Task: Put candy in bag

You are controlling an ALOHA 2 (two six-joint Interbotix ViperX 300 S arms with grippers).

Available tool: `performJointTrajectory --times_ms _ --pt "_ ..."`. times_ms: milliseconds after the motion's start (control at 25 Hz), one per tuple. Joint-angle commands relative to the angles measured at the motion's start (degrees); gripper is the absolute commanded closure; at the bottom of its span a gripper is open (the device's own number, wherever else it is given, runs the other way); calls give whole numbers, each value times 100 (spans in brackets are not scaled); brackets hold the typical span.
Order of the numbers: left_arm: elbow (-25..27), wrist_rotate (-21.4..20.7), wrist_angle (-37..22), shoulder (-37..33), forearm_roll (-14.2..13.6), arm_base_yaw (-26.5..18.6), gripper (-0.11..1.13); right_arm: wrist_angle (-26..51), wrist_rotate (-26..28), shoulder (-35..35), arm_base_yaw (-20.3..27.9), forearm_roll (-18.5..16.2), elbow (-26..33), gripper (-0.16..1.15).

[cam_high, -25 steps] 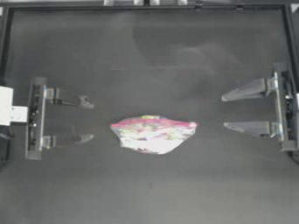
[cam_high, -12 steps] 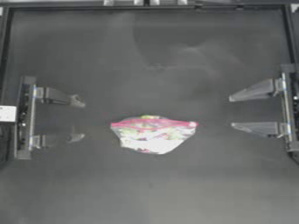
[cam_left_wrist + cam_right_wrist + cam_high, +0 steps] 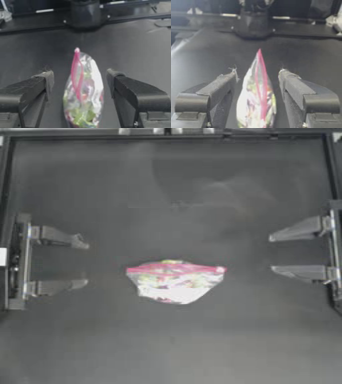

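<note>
surface: dark table (image 3: 100, 338) | on it: bag (image 3: 175, 280), mid-table

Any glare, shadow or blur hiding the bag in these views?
Top view: soft pale sheen on the table, bag readable, no hard shadow. Left wrist view: bag and jaws soft, zip strip clear. Right wrist view: the same softness, bag cut off at the picture's edge.

Lighting is dim and even, with pale glare patches on the table (image 3: 220, 193) in the top view. All views are soft; the bag (image 3: 83, 92) blurs most in both wrist views.
</note>
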State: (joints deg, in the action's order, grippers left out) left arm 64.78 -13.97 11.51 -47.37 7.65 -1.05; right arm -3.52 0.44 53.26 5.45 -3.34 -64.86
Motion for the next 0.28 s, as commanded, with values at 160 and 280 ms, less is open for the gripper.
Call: performJointTrajectory --times_ms 160,280 --pt "70 0 9 -290 9 -18 7 -44 -9 185 9 105 9 11" --pt "114 0 0 -422 9 -26 7 -44 -9 220 9 105 9 11"
